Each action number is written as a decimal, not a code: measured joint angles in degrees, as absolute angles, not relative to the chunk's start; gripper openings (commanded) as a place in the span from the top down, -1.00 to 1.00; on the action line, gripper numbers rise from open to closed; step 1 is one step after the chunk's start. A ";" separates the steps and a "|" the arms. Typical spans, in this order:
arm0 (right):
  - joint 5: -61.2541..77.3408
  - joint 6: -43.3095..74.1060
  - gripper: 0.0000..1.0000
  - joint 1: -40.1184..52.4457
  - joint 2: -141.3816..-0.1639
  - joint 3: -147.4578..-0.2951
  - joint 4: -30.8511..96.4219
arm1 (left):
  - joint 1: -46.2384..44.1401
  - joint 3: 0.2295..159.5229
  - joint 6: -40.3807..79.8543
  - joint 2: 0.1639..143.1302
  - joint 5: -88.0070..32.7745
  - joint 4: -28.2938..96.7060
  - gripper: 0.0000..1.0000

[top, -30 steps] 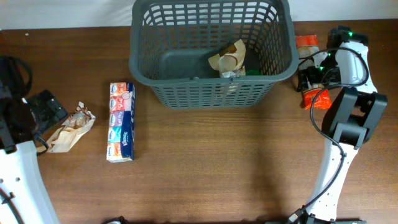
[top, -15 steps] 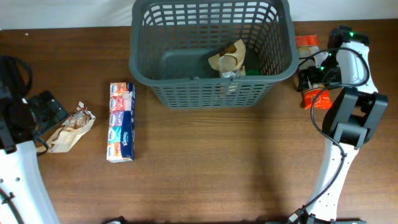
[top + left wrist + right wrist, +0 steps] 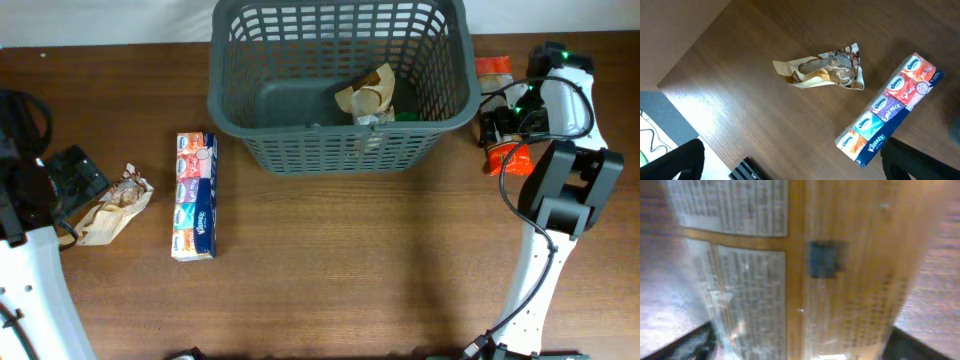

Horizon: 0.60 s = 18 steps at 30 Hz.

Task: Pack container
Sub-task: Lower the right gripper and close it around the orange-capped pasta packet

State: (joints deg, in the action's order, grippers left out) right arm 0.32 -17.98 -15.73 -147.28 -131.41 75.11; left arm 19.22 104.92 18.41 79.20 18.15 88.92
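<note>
The dark grey container basket (image 3: 330,150) stands at the back middle, with a brown snack packet (image 3: 368,95) and something green (image 3: 405,114) inside. My right gripper (image 3: 500,125) is right of the basket, low over an orange packet (image 3: 512,160). In the right wrist view the packet (image 3: 840,255) fills the space between the wide-apart fingers (image 3: 800,347). My left gripper (image 3: 75,180) is open and empty at the far left (image 3: 790,167). A brown snack packet (image 3: 115,205) (image 3: 825,72) and a Kleenex tissue pack (image 3: 194,195) (image 3: 890,107) lie beside it.
The table's left edge (image 3: 675,100) runs close to my left gripper. White arm links (image 3: 545,260) stand at the front right and the front left. An orange packet end (image 3: 492,68) shows behind my right gripper.
</note>
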 measured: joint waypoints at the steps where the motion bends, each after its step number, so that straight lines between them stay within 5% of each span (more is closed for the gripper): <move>1: 0.05 -17.89 -0.29 -15.77 -147.33 -131.44 75.09 | 19.22 104.92 18.41 79.20 18.15 88.92 -0.98; 11: 0.12 -18.02 0.63 -16.19 -147.37 -131.52 75.31 | 19.22 104.92 18.41 79.20 18.13 88.92 -0.99; 18: 0.19 -17.39 0.92 -16.19 -147.26 -132.75 76.25 | 19.22 104.92 18.41 79.20 18.15 88.92 -0.99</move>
State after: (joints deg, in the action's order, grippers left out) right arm 0.19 -17.39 -16.19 -147.26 -132.75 76.25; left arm 19.22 104.92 18.41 79.20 18.15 88.92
